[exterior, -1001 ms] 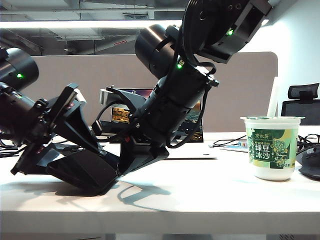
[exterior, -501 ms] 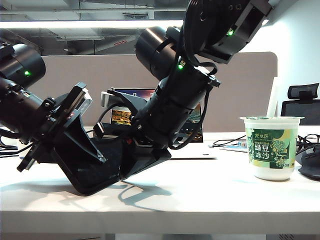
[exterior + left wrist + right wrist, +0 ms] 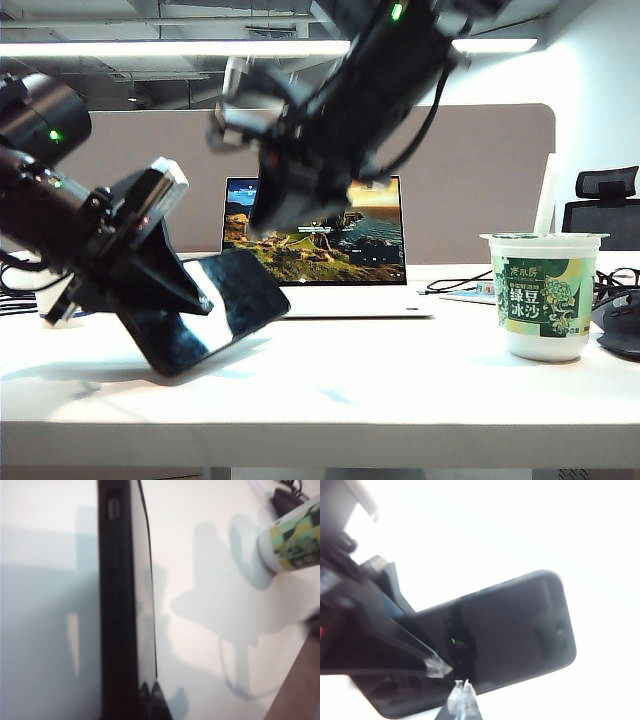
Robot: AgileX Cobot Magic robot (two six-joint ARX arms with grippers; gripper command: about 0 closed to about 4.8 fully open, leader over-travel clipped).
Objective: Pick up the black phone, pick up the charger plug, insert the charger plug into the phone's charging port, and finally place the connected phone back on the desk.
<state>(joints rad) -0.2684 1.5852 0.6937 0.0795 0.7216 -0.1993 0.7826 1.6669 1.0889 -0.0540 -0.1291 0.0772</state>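
The black phone (image 3: 205, 310) is lifted off the table (image 3: 400, 390), tilted, near the left part of the front edge. The left gripper (image 3: 150, 285) is clamped on its flat faces, at the end that points away from the cup (image 3: 545, 295). The right gripper (image 3: 290, 205) hangs above the phone and apart from it, in front of the laptop (image 3: 320, 245); its tips are pressed together and, as far as I can tell, they hold nothing.

The phone looks stiff and rather light, but its glass is glossy and probably slippery, so a firm hold on the two flat faces seems right to me. The short end with the port should stay free.

The exterior view shows both arms, the tilt of the phone and its shadow on the table. The left wrist view shows the phone (image 3: 122, 605) edge-on, with a small slot (image 3: 114, 509) in its thin side; I cannot tell if this is the charging port. The right wrist view shows the dark face of the phone (image 3: 515, 630) from above, with the closed tips of the right gripper (image 3: 462, 690) before it. The charger plug is not visible in any view.
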